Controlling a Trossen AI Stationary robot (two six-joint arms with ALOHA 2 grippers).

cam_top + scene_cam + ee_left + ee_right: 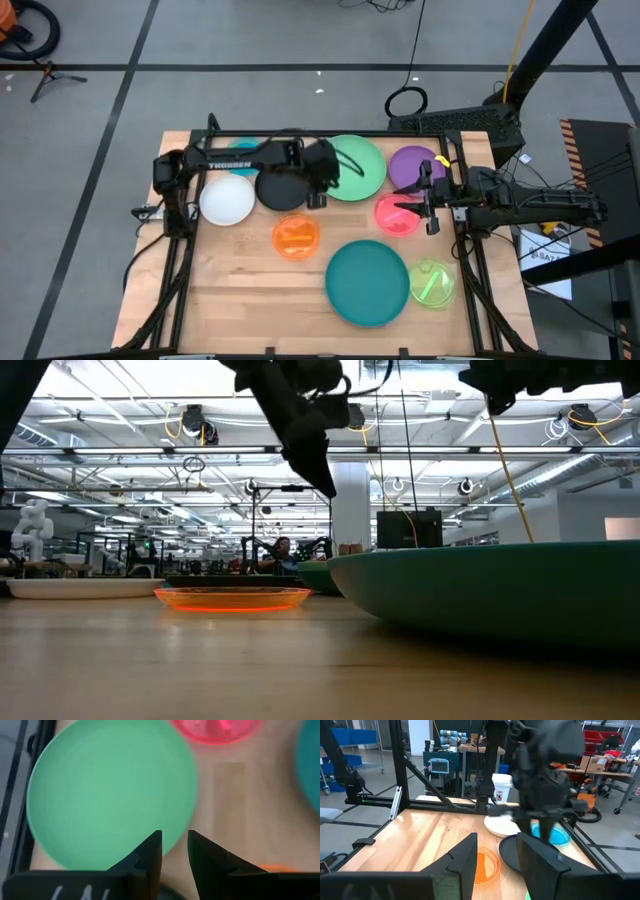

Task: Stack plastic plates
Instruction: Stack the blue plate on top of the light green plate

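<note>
Light green round plastic plate (pixel 110 790) lies beneath left end effector (pixel 174 851), fingers slightly parted, grasping nothing; right end effector (pixel 496 851) released.

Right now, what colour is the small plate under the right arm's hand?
The small plate is pink, see-through. The high view shows it best, with the right hand above it.

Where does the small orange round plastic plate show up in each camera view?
High view: small orange round plastic plate at table centre-left, below the black plate.
Low view: left of centre, flat on the wood.
Left wrist view: only an orange sliver at the frame edge.
Right wrist view: between the jaws.
Shared landmark: the black plate beside it.
</note>
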